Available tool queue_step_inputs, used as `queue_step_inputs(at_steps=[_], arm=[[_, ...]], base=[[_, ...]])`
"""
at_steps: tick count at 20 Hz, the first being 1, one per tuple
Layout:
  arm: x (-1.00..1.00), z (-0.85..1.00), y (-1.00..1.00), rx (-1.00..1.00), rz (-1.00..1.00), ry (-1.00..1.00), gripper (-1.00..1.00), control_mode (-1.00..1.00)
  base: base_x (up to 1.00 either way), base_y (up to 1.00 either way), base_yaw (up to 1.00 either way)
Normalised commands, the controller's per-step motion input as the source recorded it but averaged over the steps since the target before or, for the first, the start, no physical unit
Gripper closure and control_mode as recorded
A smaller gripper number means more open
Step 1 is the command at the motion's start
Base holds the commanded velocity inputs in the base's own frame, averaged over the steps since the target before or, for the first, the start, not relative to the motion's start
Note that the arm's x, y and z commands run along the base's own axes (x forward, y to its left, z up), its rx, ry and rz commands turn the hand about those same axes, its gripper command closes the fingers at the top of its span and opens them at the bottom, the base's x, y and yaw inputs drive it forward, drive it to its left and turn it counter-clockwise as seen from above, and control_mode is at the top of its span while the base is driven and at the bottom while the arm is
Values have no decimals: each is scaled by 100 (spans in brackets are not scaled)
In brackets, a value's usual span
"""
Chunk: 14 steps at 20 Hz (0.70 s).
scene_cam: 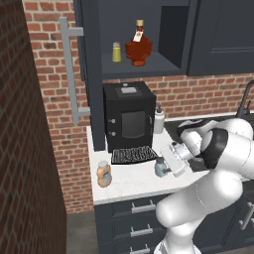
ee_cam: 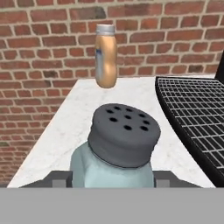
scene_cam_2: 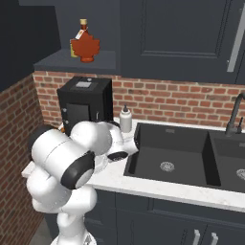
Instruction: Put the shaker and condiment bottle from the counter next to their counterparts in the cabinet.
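two things on the white marble-look counter [scene_cam: 124, 186] are not yet shelved: the small squat blue-grey translucent shaker with a grey perforated cap [ee_cam: 117, 151], sitting near the front edge just right of the black wire rack [scene_cam: 132, 155], and the small orange-tan condiment bottle with a pale cap [scene_cam: 103, 174], standing further left near the counter's left end. in the hand view the shaker's body sits between the two dark finger tips of the gripper [ee_cam: 112, 180], one on each side, and the bottle stands upright beyond it. the jaws look narrowed around the body, but whether they actually press on it i cannot tell

risks, as i judge them:
- if the jaws are not firmly shut, the smooth rounded body could slip out during the lift, or tip and roll off the near edge
- the tips sit low on the body, below the cap, so the heavy cap may make it lean in the grip
- the wire rack lies close on one side, and a sideways drift could snag it
- the dark navy-grey wall cabinet [scene_cam: 149, 67] is just above the black box-shaped appliance [scene_cam: 129, 116], so the lift must clear the appliance
- on the shelf, the slim yellow-green shaker with a silver cap [scene_cam: 116, 52] stands just beside the red maple-leaf-shaped bottle with a tan stopper [scene_cam: 138, 47]; a careless placing could knock either over
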Motion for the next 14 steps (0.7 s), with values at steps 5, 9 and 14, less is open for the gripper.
queue_step_inputs(at_steps=[5, 9, 14], arm=[[13, 12, -1, 2, -9, 2, 100, -100], [4, 84, 0, 0, -23, 0, 100, -100], [0, 88, 0, 0, -24, 5, 100, -100]], base=[[0, 0, 0], [0, 0, 0], [0, 0, 0]])
